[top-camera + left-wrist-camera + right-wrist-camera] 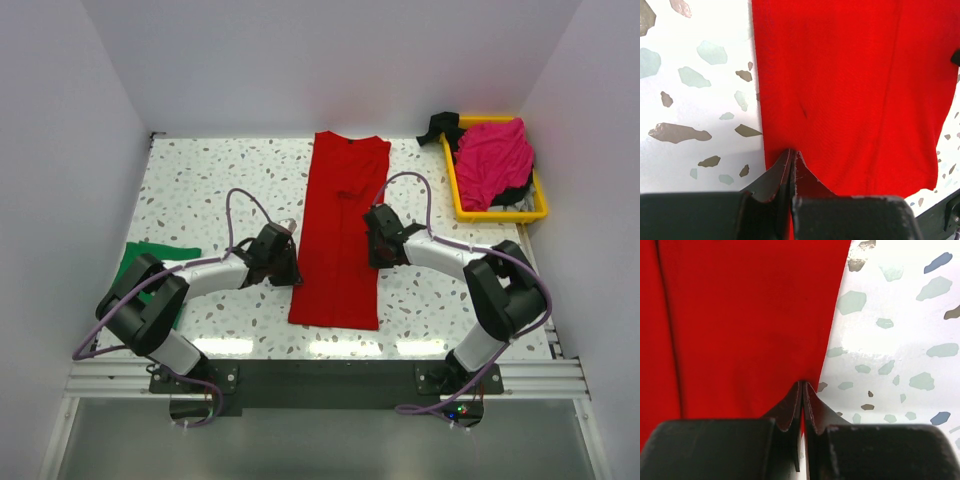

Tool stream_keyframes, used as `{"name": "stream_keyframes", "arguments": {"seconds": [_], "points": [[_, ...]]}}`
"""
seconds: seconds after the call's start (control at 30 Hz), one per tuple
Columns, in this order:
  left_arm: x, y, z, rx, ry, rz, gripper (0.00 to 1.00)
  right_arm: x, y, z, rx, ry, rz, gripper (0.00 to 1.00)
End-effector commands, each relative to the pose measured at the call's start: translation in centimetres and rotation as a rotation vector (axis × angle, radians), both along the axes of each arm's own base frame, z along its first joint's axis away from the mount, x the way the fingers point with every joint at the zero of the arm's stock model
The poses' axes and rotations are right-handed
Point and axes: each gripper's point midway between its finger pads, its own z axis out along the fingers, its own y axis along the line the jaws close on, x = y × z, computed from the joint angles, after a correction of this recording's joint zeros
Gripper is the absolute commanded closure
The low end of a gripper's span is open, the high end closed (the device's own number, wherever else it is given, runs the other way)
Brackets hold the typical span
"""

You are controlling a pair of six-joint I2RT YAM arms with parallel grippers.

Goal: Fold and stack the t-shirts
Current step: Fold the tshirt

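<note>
The red t-shirt (342,225) lies as a long narrow strip down the middle of the table. My left gripper (291,262) is shut on its left edge about two thirds down; in the left wrist view (791,151) the jaws are pressed together over red cloth (850,90). My right gripper (374,238) is shut on the right edge about level with it; in the right wrist view (803,385) red cloth (740,315) shows between the closed jaws. The green t-shirt (150,262) lies at the left behind my left arm. The magenta-pink t-shirt (492,160) is heaped in the yellow tray (462,205).
The yellow tray stands at the back right by the wall, with dark cloth (441,126) hanging over its far corner. White walls enclose the speckled table (200,180) on three sides. Bare table shows on both sides of the red strip.
</note>
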Motion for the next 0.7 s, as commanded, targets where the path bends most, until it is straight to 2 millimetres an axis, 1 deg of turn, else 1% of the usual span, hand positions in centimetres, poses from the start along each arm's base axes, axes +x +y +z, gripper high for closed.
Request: {"name": "stream_keyframes", "arguments": {"seconds": [0.0,0.13,0.27,0.4,0.47,0.5,0.53,0.63,0.67], "points": [[-2.1,1.9,-1.8,0.067,0.079,0.005,1.0,0.2,-1.2,0.0,-0.045,-0.008,-0.016,0.97],[-2.2,2.0,-1.9,0.073,0.082,0.006,1.0,0.4,-1.6,0.4,-0.044,-0.016,-0.025,1.0],[-2.2,2.0,-1.9,0.072,0.081,0.003,1.0,0.2,-2.2,0.0,-0.049,-0.006,-0.036,1.0],[-2.3,2.1,-1.9,0.073,0.082,0.003,1.0,0.1,-2.3,0.1,-0.04,-0.004,-0.038,1.0],[-2.2,1.9,-1.6,0.062,0.077,0.001,1.0,0.1,-2.1,0.8,-0.023,-0.018,-0.037,0.95],[-2.1,1.7,-1.4,0.056,0.071,-0.001,1.0,-0.1,-2.0,1.1,-0.014,-0.016,-0.031,0.9],[-1.9,1.6,-1.0,0.046,0.063,-0.004,1.0,0.0,-1.8,1.9,0.004,-0.033,-0.032,0.87],[-1.5,0.9,0.4,0.012,0.033,-0.02,0.98,-0.8,-1.1,2.8,0.06,-0.023,-0.016,0.75],[-1.3,0.7,1.1,-0.001,0.019,-0.022,0.97,-1.2,-1.0,3.4,0.085,-0.03,-0.01,0.73]]}}
